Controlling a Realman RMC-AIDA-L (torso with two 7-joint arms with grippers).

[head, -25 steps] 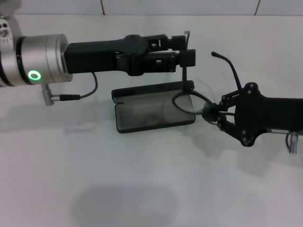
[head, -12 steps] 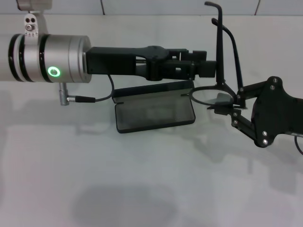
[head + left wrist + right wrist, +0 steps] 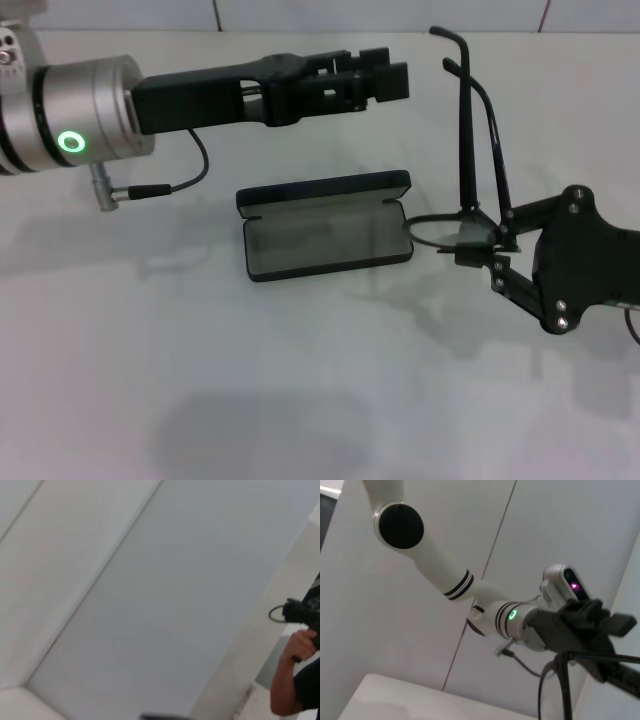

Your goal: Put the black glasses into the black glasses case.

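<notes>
Left claw [image 3: 385,75] has let go; right claw [image 3: 478,243] grips the black glasses [image 3: 470,190].

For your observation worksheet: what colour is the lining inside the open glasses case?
Grey, inside the black glasses case; it shows best in the head view.

White bench [image 3: 300,400], panelled wall [image 3: 380,14] and a bystander.

The pale bench is spreading across the whole head view, and soft grey shadows are lying on its near part. Behind it a light wall with thin seams is running along the far edge. In the left wrist view a person's hand [image 3: 299,644] is gripping a dark device [image 3: 300,612] with a looped cable, off at the side.
</notes>
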